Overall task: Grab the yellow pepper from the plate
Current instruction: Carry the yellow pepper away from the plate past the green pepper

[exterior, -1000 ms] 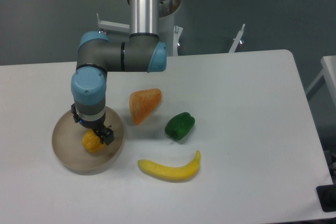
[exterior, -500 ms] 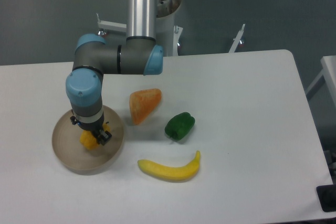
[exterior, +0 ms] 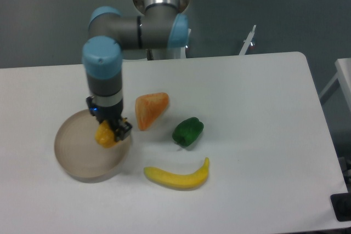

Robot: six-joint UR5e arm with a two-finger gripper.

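The claw's (exterior: 109, 131) fingertips are mostly hidden behind the yellow pepper (exterior: 104, 135), and it's clamped tight on that pepper, holding it over the right side of the plate (exterior: 77, 157). On the worktop (exterior: 252, 135): one orange wedge (exterior: 150, 109), one green pepper (exterior: 187, 131), one banana (exterior: 177, 176) nearest us.

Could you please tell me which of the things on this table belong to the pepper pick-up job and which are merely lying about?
Belonging to the job:
- yellow pepper, held in the gripper over the plate's right side
- plate, beige, at the table's left

Lying about:
- orange wedge, right of the gripper
- green pepper
- banana, near the front edge
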